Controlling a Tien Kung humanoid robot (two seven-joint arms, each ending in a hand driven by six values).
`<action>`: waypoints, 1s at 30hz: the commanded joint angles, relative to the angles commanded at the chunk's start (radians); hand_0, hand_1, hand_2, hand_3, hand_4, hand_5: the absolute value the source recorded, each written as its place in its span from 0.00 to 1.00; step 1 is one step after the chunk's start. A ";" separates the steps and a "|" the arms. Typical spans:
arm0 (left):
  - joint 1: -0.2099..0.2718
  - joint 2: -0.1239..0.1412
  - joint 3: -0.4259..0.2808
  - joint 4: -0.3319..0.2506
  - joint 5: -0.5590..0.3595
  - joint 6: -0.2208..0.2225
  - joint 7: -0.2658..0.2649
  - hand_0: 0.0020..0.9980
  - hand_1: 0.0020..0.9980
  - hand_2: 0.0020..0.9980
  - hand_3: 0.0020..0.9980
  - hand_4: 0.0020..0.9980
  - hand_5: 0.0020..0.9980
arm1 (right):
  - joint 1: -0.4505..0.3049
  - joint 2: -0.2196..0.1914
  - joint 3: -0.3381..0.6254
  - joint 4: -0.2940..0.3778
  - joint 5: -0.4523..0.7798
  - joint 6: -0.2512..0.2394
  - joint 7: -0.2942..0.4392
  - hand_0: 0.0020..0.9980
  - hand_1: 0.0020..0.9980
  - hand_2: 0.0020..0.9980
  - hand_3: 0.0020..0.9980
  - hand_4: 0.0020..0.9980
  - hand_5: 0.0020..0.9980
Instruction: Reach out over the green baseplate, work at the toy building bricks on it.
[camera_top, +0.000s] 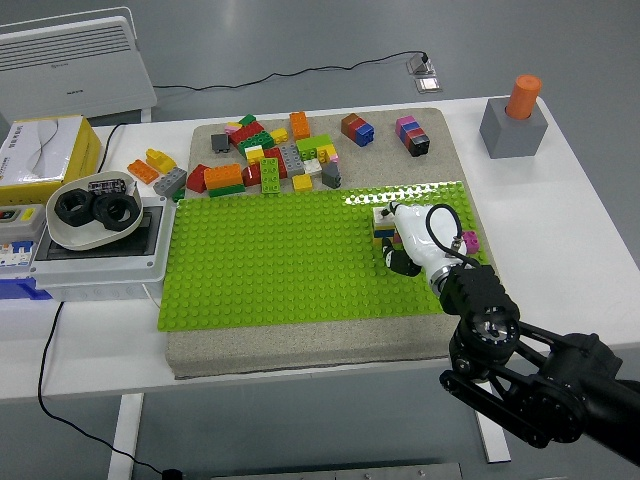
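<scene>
The green baseplate (270, 260) lies on a beige mat in the middle of the table. My right hand (392, 242), white with black fingers, reaches in from the lower right over the plate's right part. Its fingers are curled around a small stack of bricks (381, 221) with white, yellow and dark layers, which stands on the studs. The hand hides most of the stack. A small pink brick (469, 240) sits at the plate's right edge, beside the wrist. My left arm is out of the picture.
Several loose bricks (265, 160) lie in a heap behind the plate, with two small stacks (357, 128) (412, 135) further right. A grey block with an orange cylinder (514, 125) stands far right. A white bowl with black rings (95, 210) rests on a grey box at left.
</scene>
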 joint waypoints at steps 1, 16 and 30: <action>0.000 0.000 0.001 0.000 0.000 0.000 0.000 0.72 0.37 0.32 0.51 0.21 0.00 | 0.000 -0.001 0.005 0.005 0.001 -0.011 0.006 0.07 0.11 0.25 0.71 0.54 0.28; -0.006 -0.002 -0.001 0.000 0.001 0.007 -0.004 0.72 0.37 0.32 0.51 0.21 0.00 | -0.062 -0.038 0.084 0.081 0.105 -0.212 0.156 0.19 0.21 0.37 0.71 0.57 0.28; -0.034 0.008 0.022 0.000 -0.018 0.014 -0.009 0.72 0.37 0.32 0.50 0.21 0.00 | -0.280 -0.165 0.304 0.225 0.449 -0.412 0.528 0.36 0.41 0.62 0.71 0.56 0.27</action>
